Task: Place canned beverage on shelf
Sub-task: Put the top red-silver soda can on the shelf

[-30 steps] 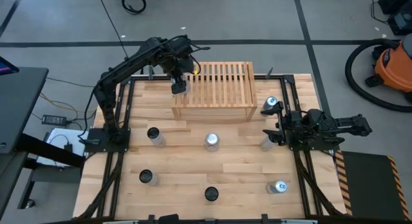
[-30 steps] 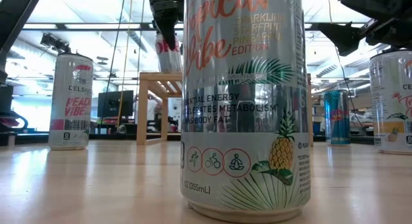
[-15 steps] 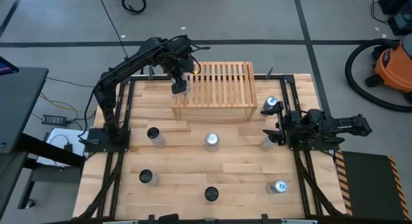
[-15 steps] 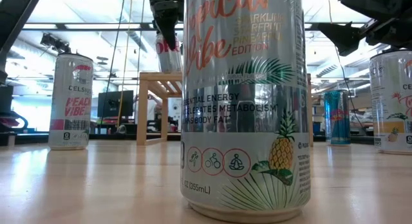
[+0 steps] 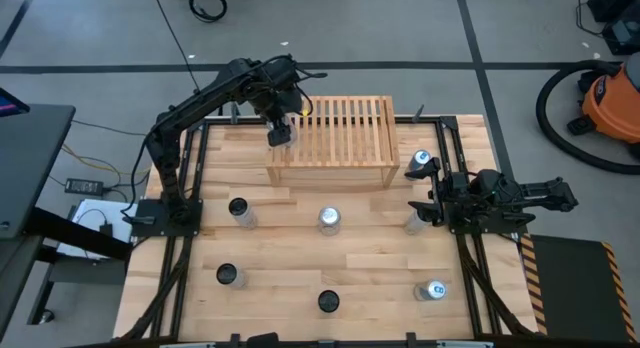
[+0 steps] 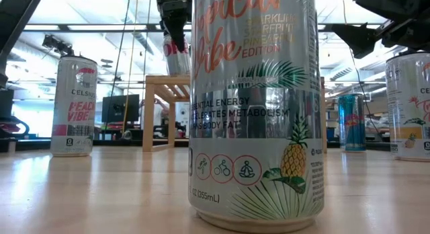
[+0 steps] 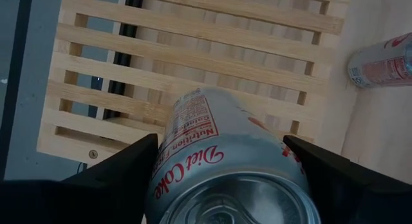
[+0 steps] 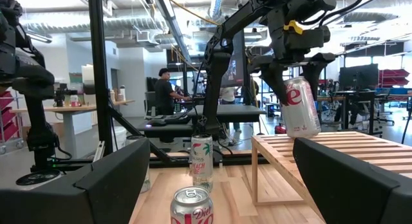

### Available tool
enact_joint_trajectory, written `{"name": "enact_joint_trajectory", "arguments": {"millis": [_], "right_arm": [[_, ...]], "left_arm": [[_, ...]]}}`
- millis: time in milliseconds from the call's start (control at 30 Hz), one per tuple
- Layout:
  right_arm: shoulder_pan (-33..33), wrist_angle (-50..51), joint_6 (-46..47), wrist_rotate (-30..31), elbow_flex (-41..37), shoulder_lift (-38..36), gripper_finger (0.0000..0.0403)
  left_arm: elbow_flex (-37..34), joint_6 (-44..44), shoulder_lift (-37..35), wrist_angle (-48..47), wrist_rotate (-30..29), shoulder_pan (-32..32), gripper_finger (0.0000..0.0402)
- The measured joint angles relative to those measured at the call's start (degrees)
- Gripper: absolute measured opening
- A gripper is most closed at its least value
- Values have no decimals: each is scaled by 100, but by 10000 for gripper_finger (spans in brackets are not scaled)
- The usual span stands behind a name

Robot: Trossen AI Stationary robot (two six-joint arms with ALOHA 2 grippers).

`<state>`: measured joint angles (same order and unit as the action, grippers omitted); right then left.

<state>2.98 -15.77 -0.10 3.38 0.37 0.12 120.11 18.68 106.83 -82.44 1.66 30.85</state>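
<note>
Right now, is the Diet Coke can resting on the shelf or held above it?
Held above it: the Diet Coke can hangs slightly tilted in the left gripper, clear of the shelf slats.

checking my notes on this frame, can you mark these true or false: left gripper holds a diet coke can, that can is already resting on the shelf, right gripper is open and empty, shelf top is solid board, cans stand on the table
1. The left gripper holds a Diet Coke can. True.
2. That can already rests on the shelf. False: in the right wrist view it hangs tilted just above the slats, near the shelf's left end.
3. The right gripper is open and empty. True, at the table's right side.
4. The shelf top is a solid board. False: it is slatted, with gaps.
5. Several cans stand on the table. True.
</note>
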Motion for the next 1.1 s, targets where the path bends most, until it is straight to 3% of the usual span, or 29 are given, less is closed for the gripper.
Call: {"name": "enact_joint_trajectory", "arguments": {"millis": [300,567,900,1100], "right_arm": [[0,0,-2,0,1,0,393],[0,0,-2,0,1,2,393],[0,0,0,0,-1,2,393],[0,0,0,0,0,1,393]], "left_arm": [[0,19,0,81,118,2,322],[9,220,0,109,21,4,395],[9,198,0,182,17,8,390],[9,212,-7,405,-368,24,389]]}}
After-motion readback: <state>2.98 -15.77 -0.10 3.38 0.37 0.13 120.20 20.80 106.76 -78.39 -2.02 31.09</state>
